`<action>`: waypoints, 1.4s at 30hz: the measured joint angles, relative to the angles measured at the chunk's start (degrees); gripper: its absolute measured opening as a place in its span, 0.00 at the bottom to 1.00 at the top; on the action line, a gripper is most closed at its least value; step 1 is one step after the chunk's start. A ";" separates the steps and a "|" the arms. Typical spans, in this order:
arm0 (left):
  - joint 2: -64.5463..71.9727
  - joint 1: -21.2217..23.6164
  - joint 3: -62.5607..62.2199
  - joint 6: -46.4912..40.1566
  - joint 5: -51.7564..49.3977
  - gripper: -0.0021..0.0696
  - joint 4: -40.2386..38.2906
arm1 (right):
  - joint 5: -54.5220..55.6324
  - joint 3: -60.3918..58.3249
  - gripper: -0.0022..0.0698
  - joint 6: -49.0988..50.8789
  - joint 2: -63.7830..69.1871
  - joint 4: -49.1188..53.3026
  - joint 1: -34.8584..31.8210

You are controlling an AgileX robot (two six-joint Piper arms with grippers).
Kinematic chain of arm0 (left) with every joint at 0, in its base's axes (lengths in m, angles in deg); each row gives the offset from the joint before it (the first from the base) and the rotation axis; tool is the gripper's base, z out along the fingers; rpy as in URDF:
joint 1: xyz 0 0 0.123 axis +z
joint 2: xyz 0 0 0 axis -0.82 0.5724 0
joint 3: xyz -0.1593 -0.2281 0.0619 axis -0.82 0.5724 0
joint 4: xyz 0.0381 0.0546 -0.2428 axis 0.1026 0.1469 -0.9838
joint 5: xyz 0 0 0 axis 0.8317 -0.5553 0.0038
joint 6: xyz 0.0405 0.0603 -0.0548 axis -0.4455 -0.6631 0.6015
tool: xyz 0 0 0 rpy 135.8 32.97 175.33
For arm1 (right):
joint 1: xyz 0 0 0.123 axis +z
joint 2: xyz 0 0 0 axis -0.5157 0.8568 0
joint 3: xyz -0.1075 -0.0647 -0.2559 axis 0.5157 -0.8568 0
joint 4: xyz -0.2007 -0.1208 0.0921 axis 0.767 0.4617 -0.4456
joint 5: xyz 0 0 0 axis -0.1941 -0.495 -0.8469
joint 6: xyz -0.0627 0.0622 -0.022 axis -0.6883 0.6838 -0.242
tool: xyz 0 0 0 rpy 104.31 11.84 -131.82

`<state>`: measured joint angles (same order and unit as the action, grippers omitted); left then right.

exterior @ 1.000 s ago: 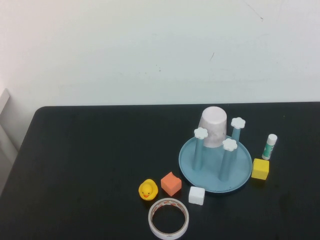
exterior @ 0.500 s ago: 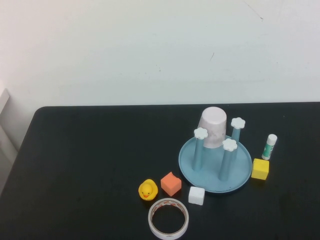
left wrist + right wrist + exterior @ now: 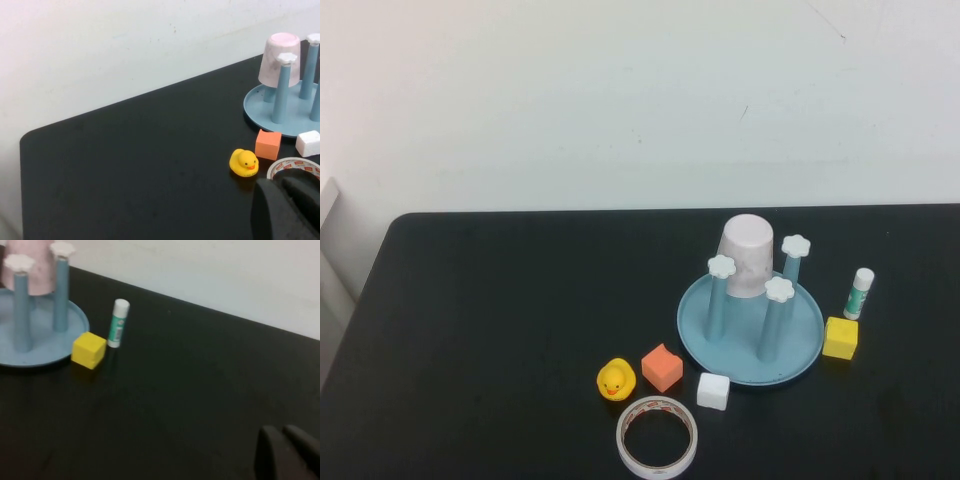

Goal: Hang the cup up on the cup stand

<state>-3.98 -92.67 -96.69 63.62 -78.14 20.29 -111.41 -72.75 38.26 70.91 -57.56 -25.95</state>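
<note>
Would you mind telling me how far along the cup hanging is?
Done: the cup sits upside down over a rear post of the cup stand. In hand: nothing; the left tool and right tool are shut, away from it. Nothing appears left.

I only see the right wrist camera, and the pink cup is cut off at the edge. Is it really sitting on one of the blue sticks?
Observer: Yes. In the high view the pale pink plastic cup sits upside down over the far post of the round light blue cup stand.
Operator: What's on the stand's other side?
Observer: A yellow rubber duck, an orange cube, a white cube and a clear tape ring, all on the black table.
Operator: Where's the other arm?
Observer: The left gripper is shut and empty, high above the table. Your right gripper is shut too, over bare table, apart from the yellow cube.
</note>
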 joint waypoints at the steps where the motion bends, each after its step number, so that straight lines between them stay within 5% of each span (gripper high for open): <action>1: 0.00 0.00 0.00 0.00 0.00 0.03 0.00 | 0.32 0.00 0.03 -1.67 0.00 -1.31 -1.25; 9: 0.00 0.00 0.00 0.00 0.00 0.03 0.00 | 15.69 -5.61 0.03 -8.10 0.00 -6.27 -7.45; 42: 0.00 0.00 0.00 0.00 0.00 0.03 0.00 | 8.75 -5.50 0.03 0.50 0.00 -6.27 -8.80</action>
<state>-3.98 -92.67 -96.69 63.62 -78.14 20.29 -102.67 -78.26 38.75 70.91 -63.83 -34.75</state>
